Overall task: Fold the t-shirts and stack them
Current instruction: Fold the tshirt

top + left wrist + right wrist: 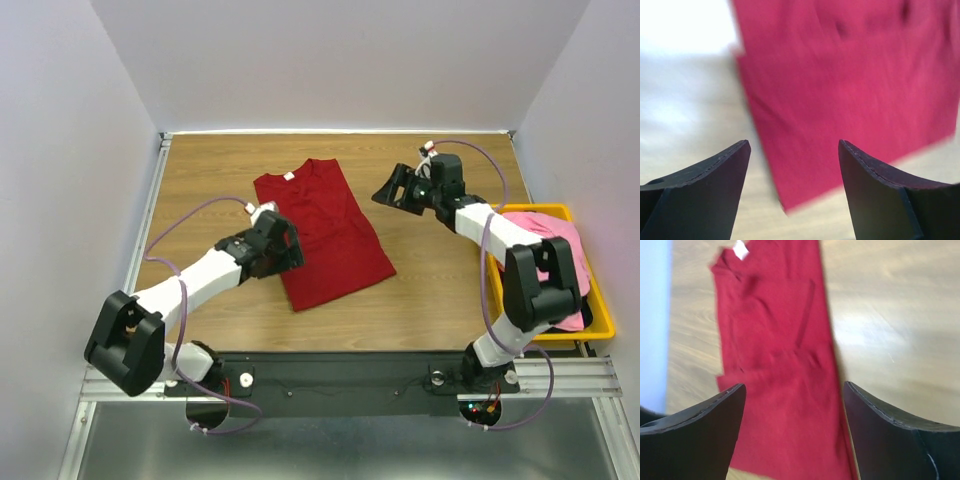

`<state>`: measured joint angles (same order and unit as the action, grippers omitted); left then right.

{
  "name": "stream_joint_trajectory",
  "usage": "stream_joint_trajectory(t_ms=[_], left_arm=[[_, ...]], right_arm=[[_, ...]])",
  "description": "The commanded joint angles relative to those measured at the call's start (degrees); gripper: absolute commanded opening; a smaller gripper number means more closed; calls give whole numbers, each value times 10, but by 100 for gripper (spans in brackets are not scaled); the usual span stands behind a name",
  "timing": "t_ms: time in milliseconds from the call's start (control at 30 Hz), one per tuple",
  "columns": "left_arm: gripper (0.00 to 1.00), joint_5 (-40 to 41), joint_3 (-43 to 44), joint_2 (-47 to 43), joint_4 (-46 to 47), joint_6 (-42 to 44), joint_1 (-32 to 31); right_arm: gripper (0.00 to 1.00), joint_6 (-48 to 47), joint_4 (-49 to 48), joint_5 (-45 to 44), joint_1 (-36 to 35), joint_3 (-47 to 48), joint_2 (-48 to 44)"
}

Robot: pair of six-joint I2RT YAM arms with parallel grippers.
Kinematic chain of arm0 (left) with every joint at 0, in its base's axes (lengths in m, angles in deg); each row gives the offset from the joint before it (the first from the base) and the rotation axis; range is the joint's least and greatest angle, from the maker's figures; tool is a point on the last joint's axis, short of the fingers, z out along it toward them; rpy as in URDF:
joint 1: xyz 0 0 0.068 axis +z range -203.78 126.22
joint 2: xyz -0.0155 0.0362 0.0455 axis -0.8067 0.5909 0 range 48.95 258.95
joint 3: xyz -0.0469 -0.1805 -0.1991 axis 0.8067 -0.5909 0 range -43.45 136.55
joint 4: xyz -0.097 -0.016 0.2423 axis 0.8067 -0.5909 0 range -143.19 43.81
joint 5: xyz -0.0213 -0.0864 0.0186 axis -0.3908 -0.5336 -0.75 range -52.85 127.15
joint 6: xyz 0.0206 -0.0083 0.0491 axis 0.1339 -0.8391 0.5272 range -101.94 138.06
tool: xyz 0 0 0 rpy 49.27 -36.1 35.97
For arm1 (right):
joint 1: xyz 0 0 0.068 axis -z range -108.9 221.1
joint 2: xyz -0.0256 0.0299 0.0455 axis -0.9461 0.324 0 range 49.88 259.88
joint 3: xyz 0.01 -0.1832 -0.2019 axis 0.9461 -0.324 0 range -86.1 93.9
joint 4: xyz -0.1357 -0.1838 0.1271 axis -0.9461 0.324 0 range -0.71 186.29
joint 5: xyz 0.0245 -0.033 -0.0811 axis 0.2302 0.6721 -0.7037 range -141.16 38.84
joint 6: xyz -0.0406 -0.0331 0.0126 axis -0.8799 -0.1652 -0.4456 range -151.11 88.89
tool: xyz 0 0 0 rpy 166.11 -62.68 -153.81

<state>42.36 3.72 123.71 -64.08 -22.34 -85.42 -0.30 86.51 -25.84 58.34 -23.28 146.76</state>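
Note:
A dark red t-shirt (325, 235) lies folded into a long strip on the wooden table, its white neck label (289, 176) at the far end. My left gripper (288, 252) hovers over the strip's near left edge, open and empty. In the left wrist view the red t-shirt (850, 75) and its near corner show between the spread fingers (715, 185). My right gripper (393, 189) hangs open above bare table, to the right of the shirt's far end. The right wrist view looks down the red t-shirt (780, 340) to its label (741, 249). A pink t-shirt (548, 240) sits in the bin.
A yellow plastic bin (598, 322) stands at the table's right edge beside the right arm. White walls close off the table on the left, back and right. Bare wood (440, 280) lies between the red shirt and the bin.

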Motion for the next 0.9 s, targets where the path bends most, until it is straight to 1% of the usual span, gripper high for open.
stream_joint_trajectory(t_ms=[0, 33, 133, 267, 333, 467, 533, 700, 867], left_arm=[[80, 17, -47, -27, -77, -106, -68], [81, 19, -55, -33, -81, -133, -82], [80, 36, -60, -31, -111, -176, -121], [68, 48, -60, -12, -122, -210, -163], [65, 57, -55, 3, -125, -222, -180], [58, 67, -46, 24, -126, -236, -194], [57, 74, -45, 33, -124, -239, -196], [56, 84, -35, 33, -126, -247, -196], [56, 91, -23, 8, -139, -259, -197]], right_arm=[[87, -43, 174, -75, 2, -49, -65], [89, -45, 187, -88, 1, -60, -78], [91, -53, 218, -104, 1, -98, -127], [92, -68, 238, -104, 0, -133, -161], [92, -69, 241, -96, 0, -143, -172], [92, -71, 241, -87, 0, -156, -190], [92, -73, 241, -82, 0, -162, -194], [91, -73, 243, -66, -2, -168, -198], [91, -75, 246, -65, -5, -168, -205]])
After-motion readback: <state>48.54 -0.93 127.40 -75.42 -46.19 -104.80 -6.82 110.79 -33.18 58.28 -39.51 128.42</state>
